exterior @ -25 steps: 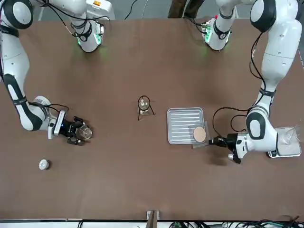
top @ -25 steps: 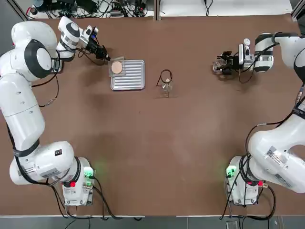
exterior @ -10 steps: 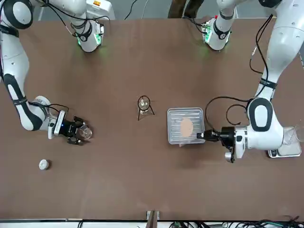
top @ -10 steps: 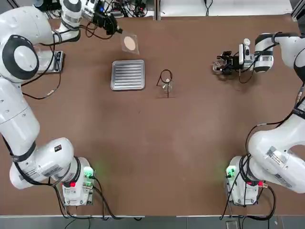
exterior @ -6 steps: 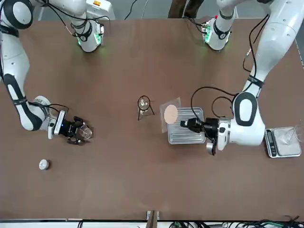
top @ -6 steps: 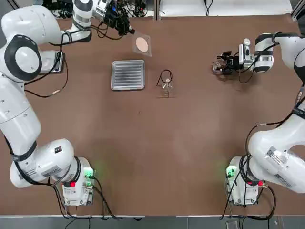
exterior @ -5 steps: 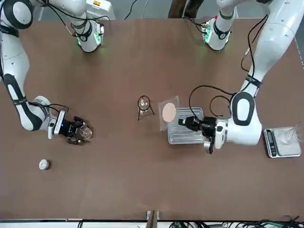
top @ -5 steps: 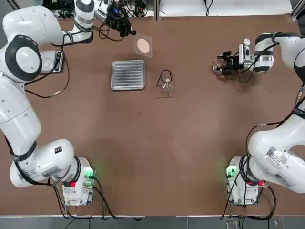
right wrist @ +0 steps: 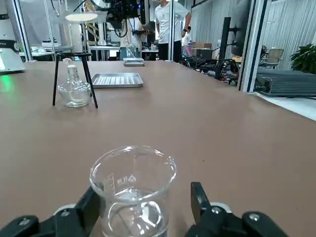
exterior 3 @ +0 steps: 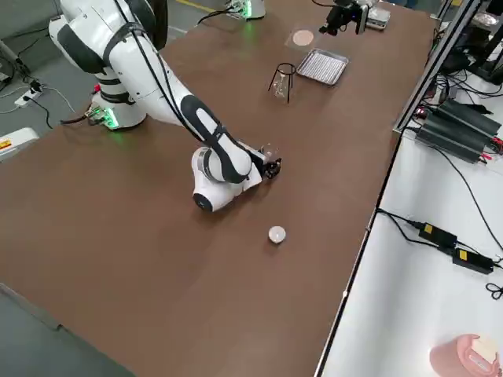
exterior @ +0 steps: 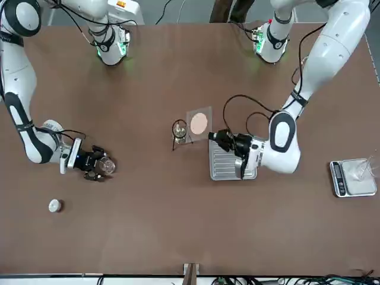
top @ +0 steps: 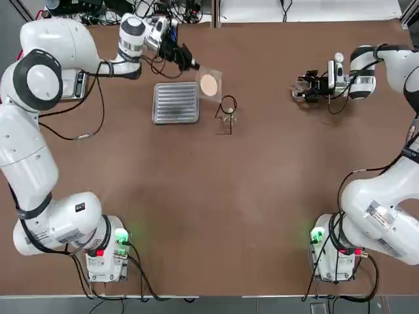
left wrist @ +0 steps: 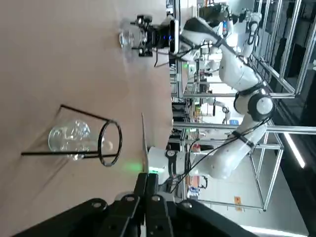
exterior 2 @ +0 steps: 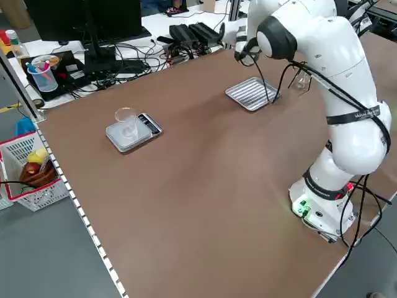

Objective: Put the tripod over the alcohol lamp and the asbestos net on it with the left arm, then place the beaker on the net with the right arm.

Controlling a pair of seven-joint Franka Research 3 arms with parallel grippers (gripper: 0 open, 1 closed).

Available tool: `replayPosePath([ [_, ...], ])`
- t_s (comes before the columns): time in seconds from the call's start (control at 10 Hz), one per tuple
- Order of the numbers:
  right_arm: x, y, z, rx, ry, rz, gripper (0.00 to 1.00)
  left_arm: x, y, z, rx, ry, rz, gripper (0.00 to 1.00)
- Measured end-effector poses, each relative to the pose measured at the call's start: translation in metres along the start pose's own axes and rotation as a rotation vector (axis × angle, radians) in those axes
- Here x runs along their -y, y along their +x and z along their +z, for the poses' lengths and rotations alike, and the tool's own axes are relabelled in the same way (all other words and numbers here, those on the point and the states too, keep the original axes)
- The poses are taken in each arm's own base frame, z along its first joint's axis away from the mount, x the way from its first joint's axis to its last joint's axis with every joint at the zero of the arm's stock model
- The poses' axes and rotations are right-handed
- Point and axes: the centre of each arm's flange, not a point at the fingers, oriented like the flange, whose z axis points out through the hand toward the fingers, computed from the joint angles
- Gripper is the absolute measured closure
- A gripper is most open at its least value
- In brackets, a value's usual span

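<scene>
My left gripper (top: 190,65) is shut on a corner of the asbestos net (top: 209,85), a grey mesh square with a pinkish disc, held in the air just left of and beyond the tripod (top: 228,104). The tripod stands over the alcohol lamp (top: 228,118). From the front the asbestos net (exterior: 199,123) hangs close beside the tripod ring (exterior: 180,127). In the left wrist view the net (left wrist: 143,138) shows edge-on. At the far right, my right gripper (top: 305,88) lies low on the table, open, its fingers either side of the beaker (right wrist: 133,190), with a gap at one finger (right wrist: 198,197).
A ribbed silver tray (top: 176,103) lies left of the tripod, under the left arm's wrist. A scale with a glass vessel (exterior: 353,176) sits at the table's far left side. A small white cap lies beyond the right gripper. People stand in the room behind.
The left gripper has carried the net rightward and toward the tripod, from the tray to beside the ring. The right gripper and beaker have stayed put.
</scene>
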Motion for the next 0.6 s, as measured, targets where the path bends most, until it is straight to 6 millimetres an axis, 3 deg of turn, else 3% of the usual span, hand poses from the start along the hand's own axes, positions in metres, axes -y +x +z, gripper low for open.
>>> replayPosePath([
  [0.2, 0.000, 0.000, 0.000, 0.000, 0.000, 0.000, 0.20, 0.002, -0.007, 0.028, -0.001, -0.052, 0.011, 0.98],
  [0.4, 0.000, 0.000, 0.000, 0.000, 0.000, 0.000, 0.20, -0.003, -0.008, 0.070, -0.036, -0.129, 0.043, 0.98],
  [0.6, 0.000, 0.000, 0.000, 0.000, 0.000, 0.000, 0.20, 0.008, -0.012, 0.100, -0.043, -0.117, 0.043, 0.98],
])
